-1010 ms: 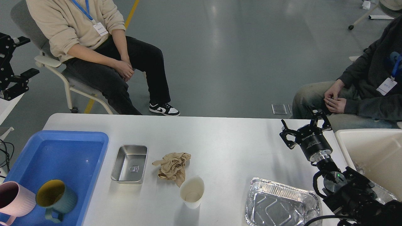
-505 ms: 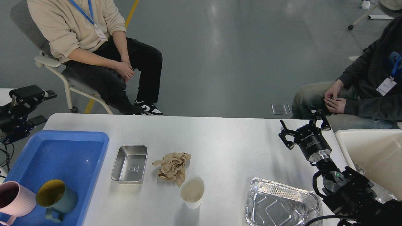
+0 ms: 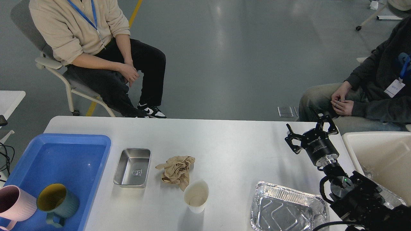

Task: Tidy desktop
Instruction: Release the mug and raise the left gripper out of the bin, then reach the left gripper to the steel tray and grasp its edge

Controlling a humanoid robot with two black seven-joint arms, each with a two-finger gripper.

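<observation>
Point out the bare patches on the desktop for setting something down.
The desktop is bare along its far edge and between the crumpled paper and right gripper. It is crowded near the front: steel tin, paper cup, foil tray, blue tray.

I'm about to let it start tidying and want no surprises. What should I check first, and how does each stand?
1. Right gripper open and empty: ok, fingers spread, nothing between them.
2. Left gripper in view: not ok, not visible.
3. Crumpled brown paper free to grasp: ok, though it lies close to the paper cup.
4. Paper cup upright: ok.
5. Blue tray has room: ok, only a pink mug and a green mug at its near end.
6. Foil tray fully on the desktop: cannot tell, cut off by the frame.
</observation>
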